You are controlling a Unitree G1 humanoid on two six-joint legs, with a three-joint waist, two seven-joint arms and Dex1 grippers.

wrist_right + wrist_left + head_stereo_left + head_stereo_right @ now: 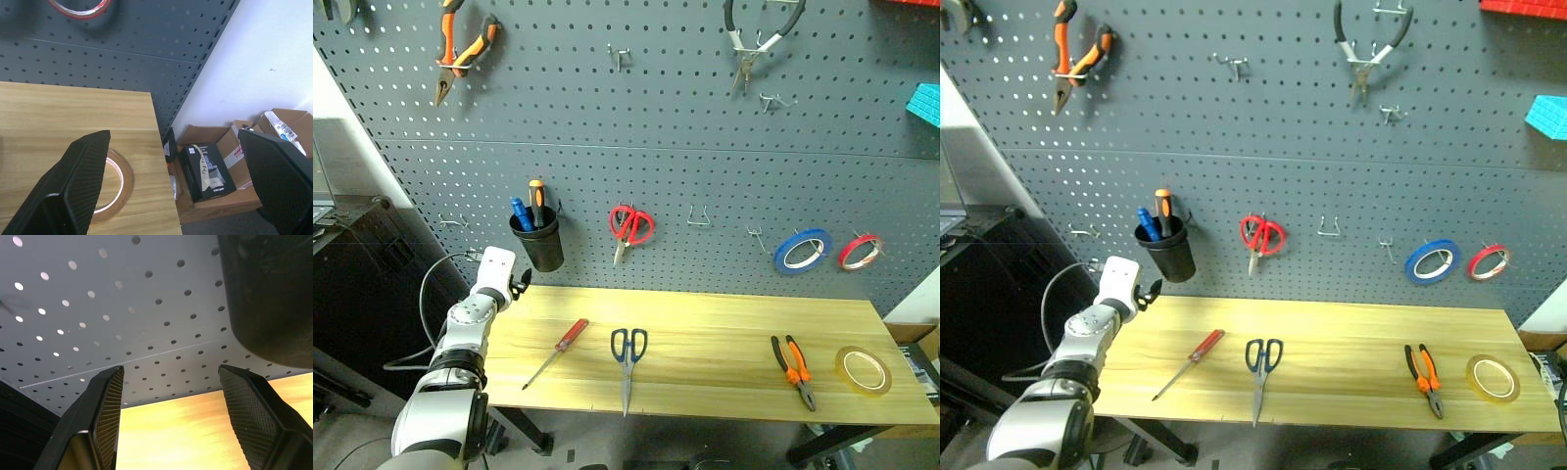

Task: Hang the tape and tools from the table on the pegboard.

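On the light wood table [705,318] lie a red-handled screwdriver [558,351], dark blue-handled scissors [627,357], orange-and-black pliers [794,369] and, at the right end, the yellow tape [863,370]. Behind the table rises the dark grey pegboard [685,117]. My left gripper [520,284] hovers at the table's back left corner, just below a black cup. In the left wrist view it [168,401] stands open and empty, facing the pegboard. My right gripper [173,142] is open and empty above the table's right end, with the yellow tape [124,188] lying beneath its left finger.
Hanging on the pegboard are a black cup of tools [538,243], red scissors [630,225], a blue tape roll [802,251], a red tape roll [860,251], orange pliers [460,49] and grey pliers [754,39]. A bare hook [700,217] sits mid-board. Cardboard boxes [215,171] stand on the floor right of the table.
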